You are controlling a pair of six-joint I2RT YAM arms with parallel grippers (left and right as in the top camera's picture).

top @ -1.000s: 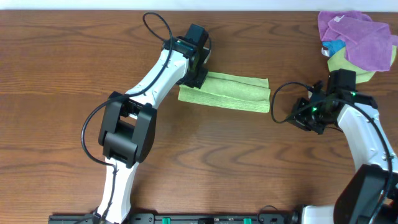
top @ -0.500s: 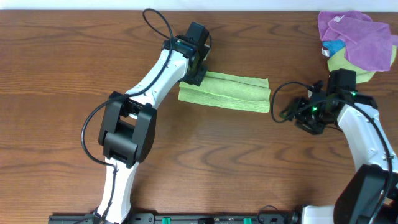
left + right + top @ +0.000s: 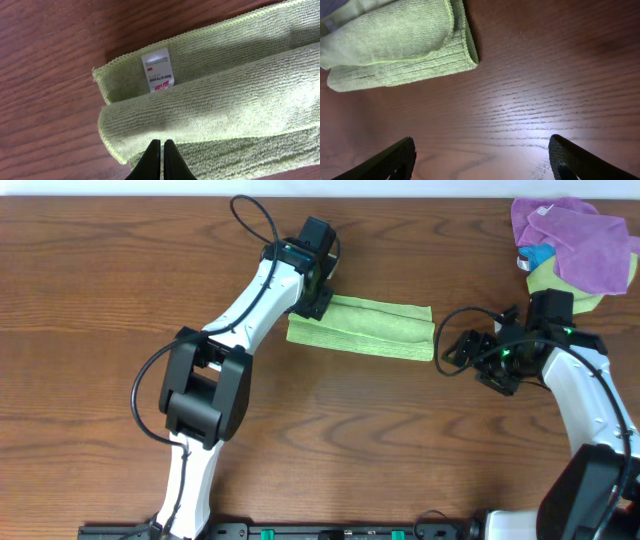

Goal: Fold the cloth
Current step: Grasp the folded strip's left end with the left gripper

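Toward tabletop's far edge | light lime-green textured cloth, folded strip | left gripper clenched at its end | right gripper newly released, jaws wide: next fold likely pending

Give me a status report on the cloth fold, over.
Left hand shut, tips at the cloth's left end. Right hand open, empty, off its right end. Cloth folded into a long strip, flat on table. Nothing in the way.

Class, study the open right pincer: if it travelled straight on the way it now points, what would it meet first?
Most likely the bare table, since the right pincer appears to tilt downward; depth is unclear. Travelling level, it would clip the cloth at its near corner.
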